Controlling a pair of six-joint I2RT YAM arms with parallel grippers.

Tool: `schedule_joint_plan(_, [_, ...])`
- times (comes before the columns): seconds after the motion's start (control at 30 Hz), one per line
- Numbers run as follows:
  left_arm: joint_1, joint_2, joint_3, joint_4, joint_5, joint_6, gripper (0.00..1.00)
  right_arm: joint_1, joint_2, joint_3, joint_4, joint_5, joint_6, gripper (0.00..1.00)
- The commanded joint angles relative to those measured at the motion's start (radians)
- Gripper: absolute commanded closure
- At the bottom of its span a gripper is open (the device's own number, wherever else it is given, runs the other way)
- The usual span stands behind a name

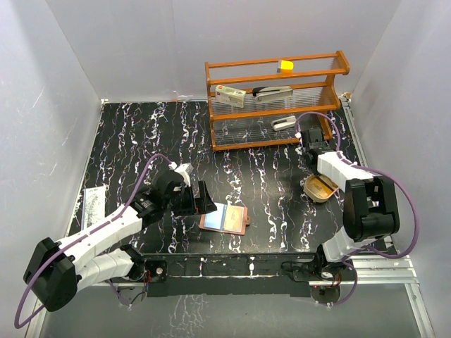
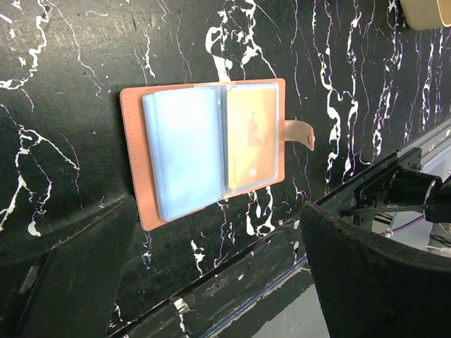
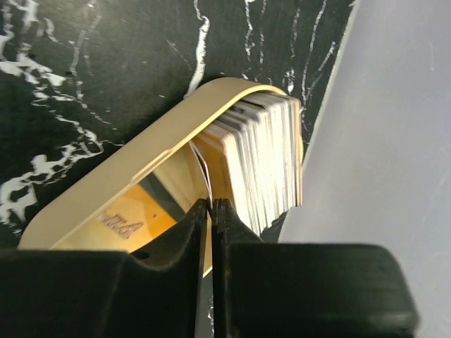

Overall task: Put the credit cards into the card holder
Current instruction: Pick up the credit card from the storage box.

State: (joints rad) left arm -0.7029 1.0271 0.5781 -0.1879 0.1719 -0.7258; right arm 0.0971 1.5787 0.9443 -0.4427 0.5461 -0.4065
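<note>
Inside the tray (image 3: 106, 190), right end effector (image 3: 211, 211) pinches credit card (image 3: 200, 169); left end effector (image 2: 217, 211) gapes.

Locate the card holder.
Top view: card holder lies open at centre front, just right of the left claw; the tan tray sits farther right.

The desk (image 1: 268, 190) is black with white veining. The card holder (image 2: 136, 141) is reddish-brown, holding a light blue card (image 2: 187, 148) and an orange card (image 2: 251, 137).

Bright, even overhead light, soft shadows; in wrist views the near jaws are dark and blurred.
</note>
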Motion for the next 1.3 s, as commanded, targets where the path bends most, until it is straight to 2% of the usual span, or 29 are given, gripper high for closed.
schedule_joint_plan(0.0, [-0.001,0.004,0.030,-0.035,-0.027,0.020,0.01,0.014,-0.056,0.098,-0.077,-0.097,0.061,0.98])
schedule_joint_plan(0.3, [-0.002,0.036,0.064,-0.052,-0.022,0.033,0.04,0.104,-0.106,0.212,-0.244,-0.206,0.138,1.00])
schedule_joint_plan(0.67, [-0.003,0.028,0.077,-0.023,0.035,-0.043,0.11,0.226,-0.280,0.289,-0.293,-0.463,0.314,1.00])
schedule_joint_plan(0.77, [-0.002,0.035,0.077,-0.009,0.041,-0.056,0.13,0.234,-0.347,0.267,-0.267,-0.489,0.331,1.00])
schedule_joint_plan(0.9, [-0.003,0.054,0.073,0.016,0.053,-0.076,0.14,0.234,-0.405,0.205,-0.203,-0.404,0.317,1.00])
schedule_joint_plan(1.0, [-0.003,0.058,0.070,0.025,0.057,-0.087,0.15,0.233,-0.417,0.190,-0.185,-0.408,0.354,1.00])
schedule_joint_plan(1.27, [-0.003,0.043,0.069,0.015,0.047,-0.093,0.16,0.233,-0.408,0.170,-0.178,-0.642,0.557,1.00])
